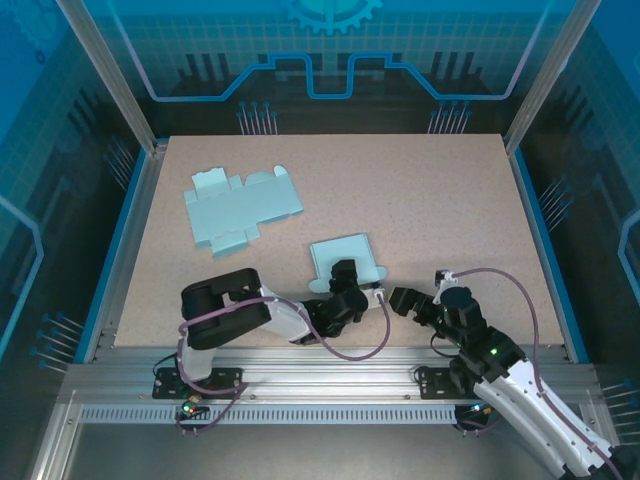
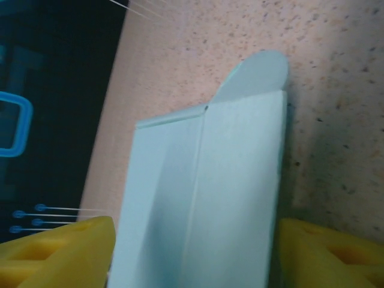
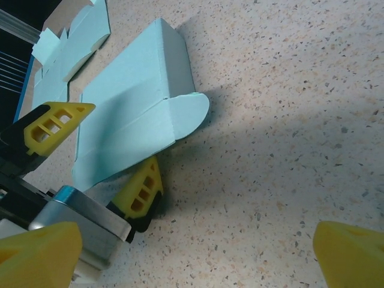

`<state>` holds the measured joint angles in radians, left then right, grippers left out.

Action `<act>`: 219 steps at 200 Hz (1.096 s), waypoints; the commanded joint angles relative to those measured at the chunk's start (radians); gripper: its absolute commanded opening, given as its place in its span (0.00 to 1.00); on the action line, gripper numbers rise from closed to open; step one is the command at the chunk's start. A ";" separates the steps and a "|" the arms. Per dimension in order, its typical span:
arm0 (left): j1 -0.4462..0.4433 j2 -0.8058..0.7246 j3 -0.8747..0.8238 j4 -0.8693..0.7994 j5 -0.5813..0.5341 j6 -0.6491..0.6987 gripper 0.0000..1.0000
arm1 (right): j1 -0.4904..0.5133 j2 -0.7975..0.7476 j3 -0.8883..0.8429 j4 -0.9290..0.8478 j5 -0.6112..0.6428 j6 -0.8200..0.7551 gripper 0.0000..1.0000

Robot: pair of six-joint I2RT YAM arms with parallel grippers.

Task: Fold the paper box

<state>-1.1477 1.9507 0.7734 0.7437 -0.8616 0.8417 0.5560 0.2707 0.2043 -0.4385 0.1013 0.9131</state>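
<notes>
Blue panels (image 1: 330, 60) wall in a speckled beige tabletop (image 1: 440, 200), and the action sits near its front edge. At centre lies the paper box (image 1: 345, 255), pale blue, partly folded into a flattened sleeve, with rounded flaps sticking out sideways at its near corners. The left gripper (image 2: 195, 246) straddles the box's near end, yellow jaws right at both side edges; whether they actually pinch it cannot be told. Just to the right, the right gripper (image 3: 192, 258) hovers low over bare tabletop, jaws spread wide with nothing between them, pointing toward the box. Well off at the far left rests a second flat box blank (image 1: 240, 208), unfolded.
</notes>
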 commanded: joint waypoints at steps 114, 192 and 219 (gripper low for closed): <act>0.021 -0.251 0.032 -0.240 -0.001 0.017 0.00 | -0.004 -0.027 0.085 -0.097 0.060 -0.036 1.00; 0.213 -0.520 0.332 -1.155 0.575 -0.273 0.00 | -0.025 0.247 0.354 -0.171 0.032 -0.219 1.00; 0.290 -0.516 0.421 -1.316 0.773 -0.245 0.00 | -0.059 0.381 0.461 -0.162 -0.045 -0.301 1.00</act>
<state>-0.9085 1.4326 1.1240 -0.2905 -0.3607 0.6220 0.5278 0.5701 0.5770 -0.5854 0.1238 0.7216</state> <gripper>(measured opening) 0.051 0.999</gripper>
